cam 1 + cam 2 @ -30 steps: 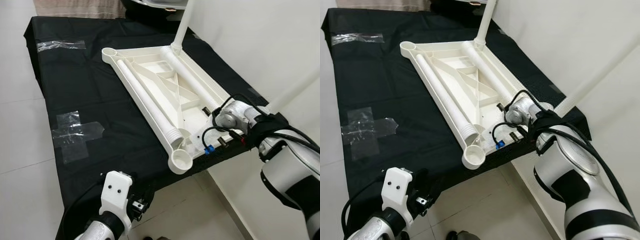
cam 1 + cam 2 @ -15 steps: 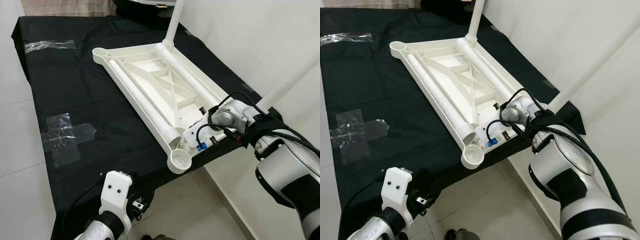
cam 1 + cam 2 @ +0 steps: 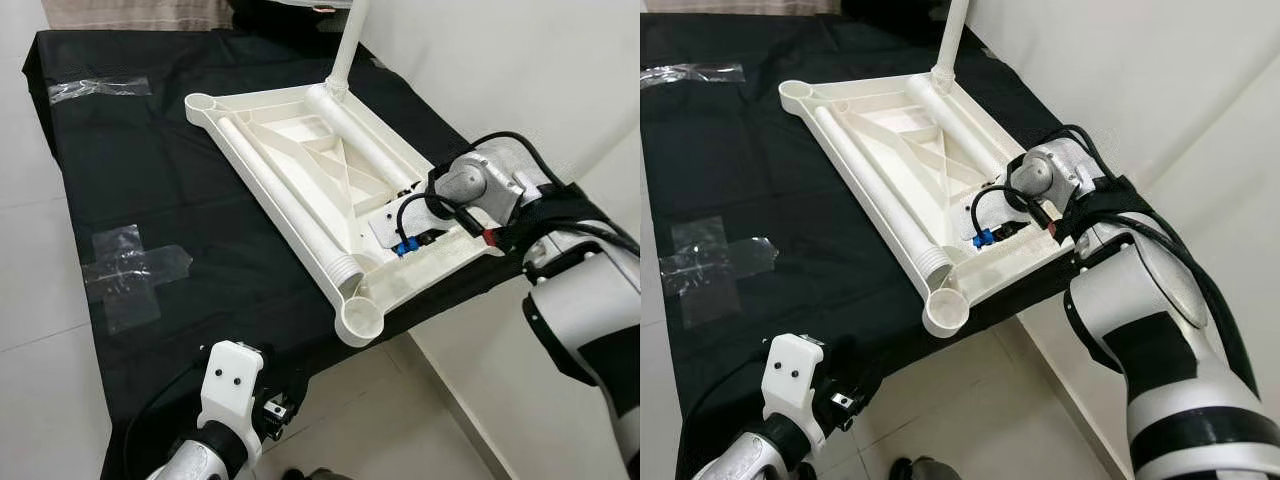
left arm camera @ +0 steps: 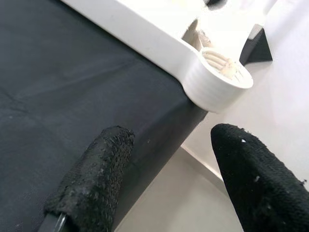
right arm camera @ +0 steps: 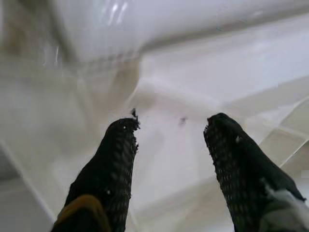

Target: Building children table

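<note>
1 white tabletop [image 3: 330, 170] lies directly under right pincer [image 5: 171, 145], fingers apart.

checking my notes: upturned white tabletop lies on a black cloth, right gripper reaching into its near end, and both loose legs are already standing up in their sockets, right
Not quite. One leg stands in a far corner socket; another leg lies loose inside the tabletop, as the left eye view shows. The black cloth and the right gripper reaching in are right.
</note>
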Tool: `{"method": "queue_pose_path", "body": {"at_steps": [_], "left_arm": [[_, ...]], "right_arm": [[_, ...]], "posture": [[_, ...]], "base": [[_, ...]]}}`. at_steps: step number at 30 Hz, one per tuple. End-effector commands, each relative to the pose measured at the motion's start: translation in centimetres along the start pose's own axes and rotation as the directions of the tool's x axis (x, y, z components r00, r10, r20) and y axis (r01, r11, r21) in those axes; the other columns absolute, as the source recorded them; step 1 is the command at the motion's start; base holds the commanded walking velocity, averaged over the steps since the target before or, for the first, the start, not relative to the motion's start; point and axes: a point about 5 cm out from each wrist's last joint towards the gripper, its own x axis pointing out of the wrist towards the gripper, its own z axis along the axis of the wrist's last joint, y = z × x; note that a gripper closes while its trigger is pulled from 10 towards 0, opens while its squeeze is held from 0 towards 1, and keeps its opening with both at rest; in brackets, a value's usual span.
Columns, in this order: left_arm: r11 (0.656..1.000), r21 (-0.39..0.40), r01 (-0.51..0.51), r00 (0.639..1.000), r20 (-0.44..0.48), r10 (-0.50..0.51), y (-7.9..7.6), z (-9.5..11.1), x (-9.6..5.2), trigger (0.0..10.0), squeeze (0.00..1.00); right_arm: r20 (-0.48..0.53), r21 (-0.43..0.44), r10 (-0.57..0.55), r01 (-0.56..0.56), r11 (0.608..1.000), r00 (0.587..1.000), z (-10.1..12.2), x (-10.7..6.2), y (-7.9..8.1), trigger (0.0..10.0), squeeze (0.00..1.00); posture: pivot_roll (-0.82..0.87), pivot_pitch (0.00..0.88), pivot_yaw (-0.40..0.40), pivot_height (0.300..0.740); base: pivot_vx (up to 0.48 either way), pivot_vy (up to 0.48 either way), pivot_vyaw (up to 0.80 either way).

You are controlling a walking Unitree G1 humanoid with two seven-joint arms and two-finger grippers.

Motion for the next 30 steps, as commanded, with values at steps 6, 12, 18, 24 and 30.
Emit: {"method": "queue_pose_path", "body": {"at_steps": [6, 12, 18, 24, 30], "left_arm": [[1.0, -0.013, 0.006, 1.0, -0.026, -0.006, -0.2, -0.5, 0.1, 10.0, 0.0], [1.0, -0.01, 0.005, 1.0, -0.024, -0.006, -0.2, -0.5, 0.1, 10.0, 0.0], [1.0, -0.007, 0.002, 1.0, -0.025, -0.002, -0.1, -0.4, 0.0, 10.0, 0.0], [1.0, -0.007, 0.003, 1.0, -0.025, -0.004, -0.1, -0.3, -0.1, 10.0, 0.0], [1.0, -0.009, 0.002, 1.0, -0.027, -0.002, -0.2, -0.3, -0.2, 10.0, 0.0]], "right_arm": [[0.294, 0.423, -0.35, 0.207, 0.882, 0.89, 4.3, -0.3, -3.9, 10.0, 0.0], [0.234, 0.652, -0.508, 0.254, 0.714, 0.829, 4.8, 1.4, -4.2, 10.0, 0.0], [0.124, 0.857, -0.564, 0.199, 0.476, 0.816, 5.8, 5.5, -2.6, 10.0, 0.0], [0.094, 0.931, -0.527, 0.113, 0.346, 0.845, 7.3, 8.1, -1.1, 10.0, 0.0], [0.11, 0.963, -0.508, 0.035, 0.268, 0.854, 8.8, 9.1, -0.6, 10.0, 0.0]], "posture": [[0.02, 0.167, -0.246, 0.74], [0.02, 0.172, -0.246, 0.74], [0.03, 0.181, -0.244, 0.74], [0.03, 0.19, -0.243, 0.74], [0.03, 0.2, -0.247, 0.74]], "base": [[0.0, 0.0, 0.0], [0.0, 0.0, 0.0], [0.0, 0.0, 0.0], [0.0, 0.0, 0.0], [0.0, 0.0, 0.0]]}}
